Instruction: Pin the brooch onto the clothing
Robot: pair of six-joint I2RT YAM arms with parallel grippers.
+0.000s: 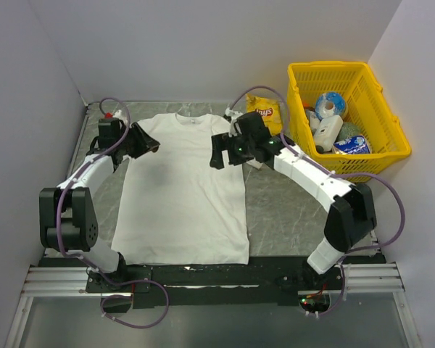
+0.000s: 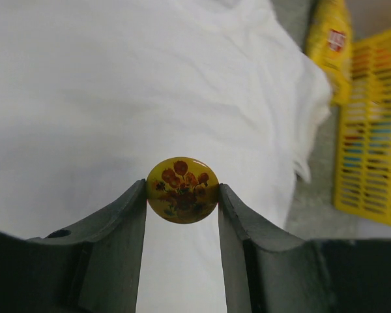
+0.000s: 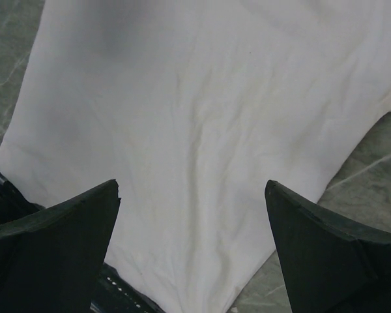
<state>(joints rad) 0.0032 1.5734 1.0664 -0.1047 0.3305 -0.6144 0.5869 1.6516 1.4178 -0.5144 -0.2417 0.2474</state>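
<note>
Grey tabletop (image 1: 275, 210); white cotton T-shirt (image 1: 181, 203) flat, unpinned.
Left gripper (image 2: 182, 195) pinching round golden flowered brooch (image 2: 182, 190); right gripper (image 3: 192, 186) spread, empty.

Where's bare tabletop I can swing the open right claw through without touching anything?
Bare table lies between the T-shirt's right edge and the right arm. Back right is crowded: crisp bag and yellow basket. Left of the T-shirt, only a narrow strip.

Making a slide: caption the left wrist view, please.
Left pincer grips the round flowered brooch over the white T-shirt.
</note>
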